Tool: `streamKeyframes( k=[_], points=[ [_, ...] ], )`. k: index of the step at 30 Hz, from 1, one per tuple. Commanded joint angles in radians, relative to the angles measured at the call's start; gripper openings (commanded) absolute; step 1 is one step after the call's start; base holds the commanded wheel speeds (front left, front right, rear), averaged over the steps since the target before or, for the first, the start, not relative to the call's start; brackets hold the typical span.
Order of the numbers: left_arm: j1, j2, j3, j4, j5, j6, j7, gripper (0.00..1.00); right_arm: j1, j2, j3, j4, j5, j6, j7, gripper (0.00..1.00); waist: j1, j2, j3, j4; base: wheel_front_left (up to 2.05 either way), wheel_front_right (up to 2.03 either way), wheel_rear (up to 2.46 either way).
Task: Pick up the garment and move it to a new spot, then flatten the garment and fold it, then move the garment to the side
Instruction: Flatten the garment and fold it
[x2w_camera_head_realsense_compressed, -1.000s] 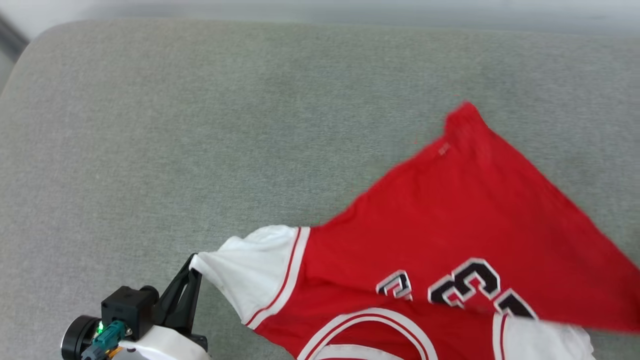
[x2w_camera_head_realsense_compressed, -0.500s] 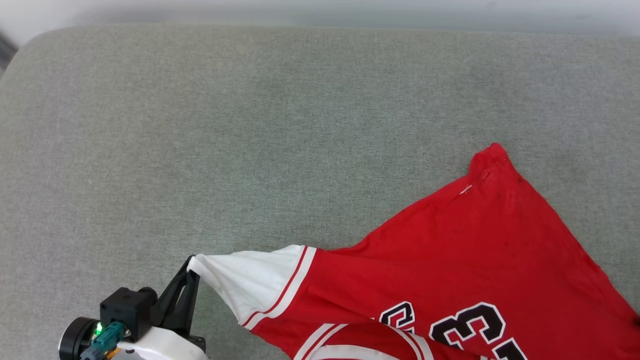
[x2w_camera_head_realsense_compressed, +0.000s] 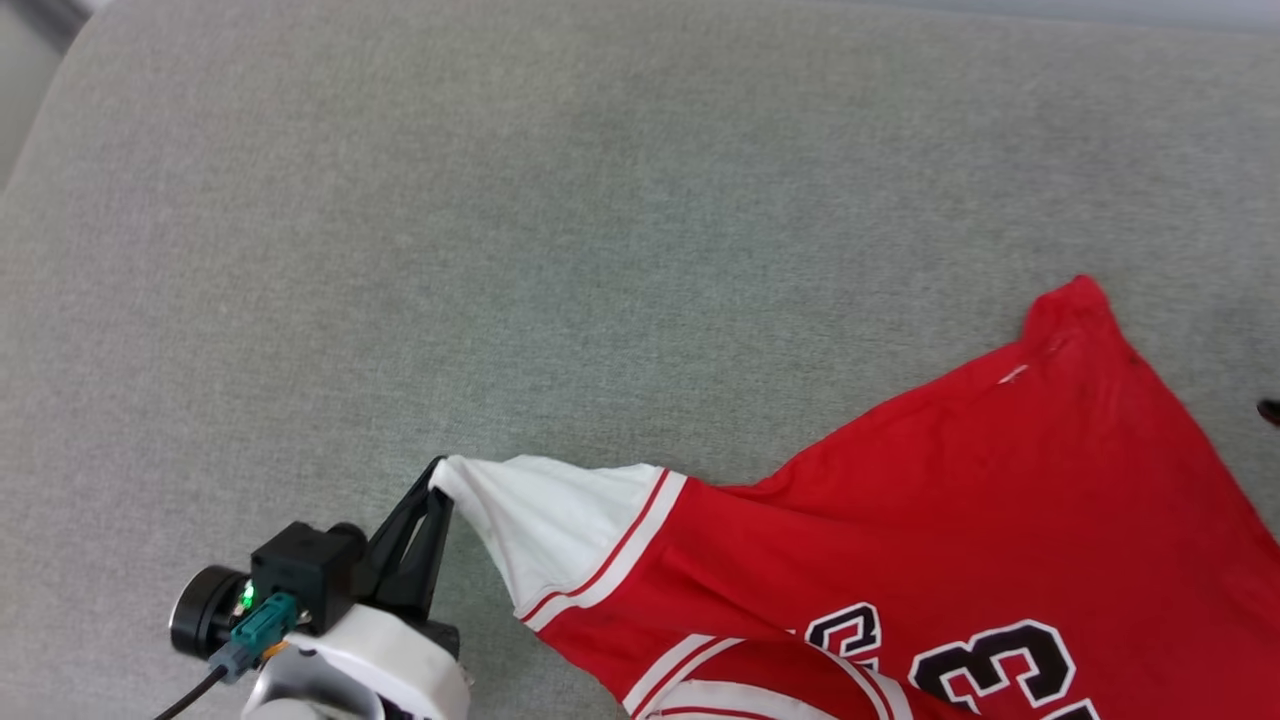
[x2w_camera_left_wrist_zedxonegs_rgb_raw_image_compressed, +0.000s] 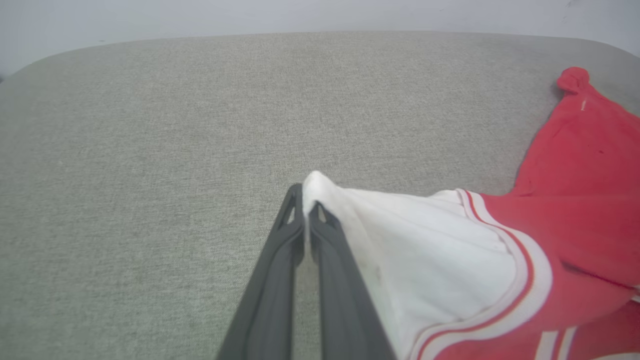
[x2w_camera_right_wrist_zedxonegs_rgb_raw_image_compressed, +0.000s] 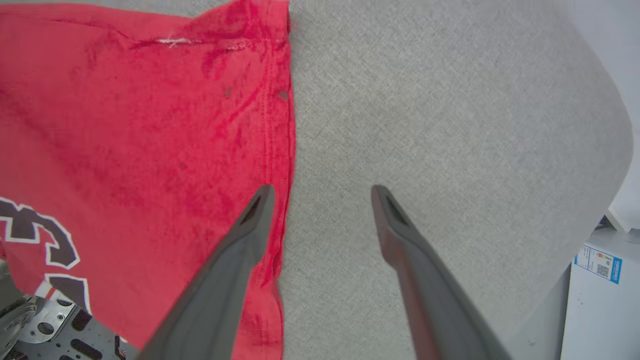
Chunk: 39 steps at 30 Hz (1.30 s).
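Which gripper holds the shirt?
The left gripper: it pinches the white sleeve of the shirt. The right gripper stands open at the red hem.

open cushion (x2w_camera_head_realsense_compressed: 560, 220) left, garment (x2w_camera_head_realsense_compressed: 1000, 480) right, apparently flat

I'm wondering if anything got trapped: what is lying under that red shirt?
The red shirt lies on the grey padded surface, which shows beside it. What is directly beneath the cloth is covered; no obvious lump shows through.
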Motion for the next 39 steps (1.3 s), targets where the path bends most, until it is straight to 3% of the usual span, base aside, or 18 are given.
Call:
streamKeyframes(
  k=[1, 6, 11, 17, 18, 19, 30, 39],
  points=[
    [-0.015, -0.004, -0.002, 0.003, 0.008, -0.004, 0.002, 0.0, -0.028, 0.015, 0.01, 0.008, -0.009, -0.001, 0.01, 1.0, 0.0, 0.0, 0.022, 0.02, 0.0, 0.0, 0.0],
    [-0.069, -0.036, -0.017, 0.011, 0.029, -0.023, 0.005, 0.0, -0.214, 0.112, 0.114, 0.117, -0.071, -0.001, 0.085, 1.0, 0.0, 0.0, 0.077, 0.058, 0.0, 0.0, 0.0],
    [-0.113, -0.071, -0.032, 0.033, 0.045, -0.041, 0.001, 0.0, -0.319, 0.199, 0.211, 0.24, -0.1, -0.001, 0.077, 1.0, 0.0, 0.0, 0.12, 0.094, 0.0, 0.0, 0.0],
    [-0.133, -0.096, -0.038, 0.055, 0.049, -0.053, -0.006, 0.0, -0.313, 0.226, 0.365, 0.338, -0.09, -0.001, 0.062, 1.0, 0.0, 0.0, 0.136, 0.11, 0.0, 0.0, 0.0],
    [-0.135, -0.099, -0.038, 0.059, 0.048, -0.054, -0.007, 0.0, -0.314, 0.226, 0.38, 0.346, -0.085, -0.001, 0.047, 0.45, 0.0, 0.0, 0.134, 0.109, 0.0, 0.0, 0.0],
    [-0.134, -0.1, -0.038, 0.062, 0.046, -0.055, -0.008, 0.0, -0.322, 0.228, 0.391, 0.352, -0.08, -0.001, 0.027, 0.0, 0.0, 0.0, 0.129, 0.106, 0.0, 0.0, 0.0],
    [-0.182, -0.05, 0.021, 0.041, 0.049, -0.053, -0.01, 0.0, -0.465, 0.227, 0.406, 0.332, -0.062, -0.001, -0.314, 0.0, 0.0, 0.0, -0.004, 0.026, 0.0, 0.0, 0.0],
    [-0.46, -0.023, 0.102, 0.002, 0.07, -0.113, 0.059, 0.0, -0.596, 0.279, 0.321, 0.358, -0.096, -0.001, -0.595, 0.0, 0.0, 0.0, -0.009, -0.04, 0.0, 0.0, 0.0]
  ],
)
